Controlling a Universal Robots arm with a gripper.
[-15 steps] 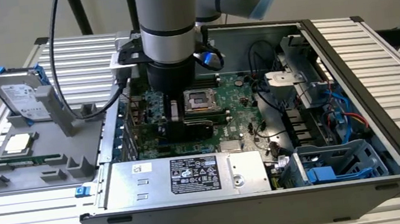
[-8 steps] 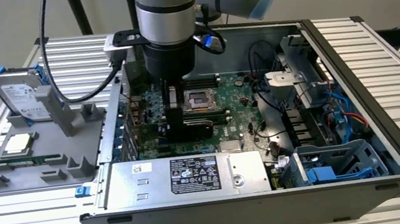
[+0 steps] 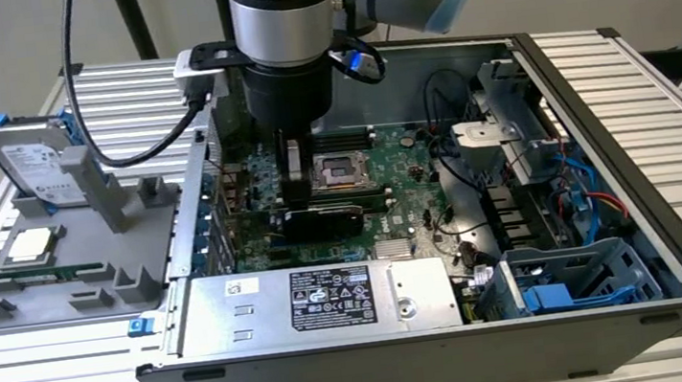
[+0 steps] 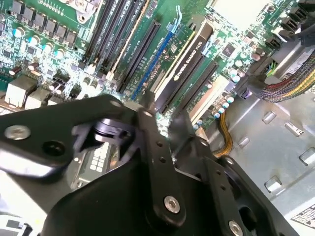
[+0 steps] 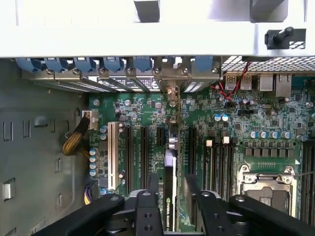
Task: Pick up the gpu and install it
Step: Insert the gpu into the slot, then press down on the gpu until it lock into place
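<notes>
Reaching down into the open computer case in the exterior view, the arm holds its hand low over the motherboard, right above the gpu, which stands on edge in a slot near the case's middle. In the second wrist view the hand's fingers straddle the dark card's near end (whether they actually pinch it I cannot tell). In the first wrist view the gpu sits upright between the two fingertips, seated among the expansion slots.

Matt black claw, glossy black gpu board, grey metal case.
</notes>
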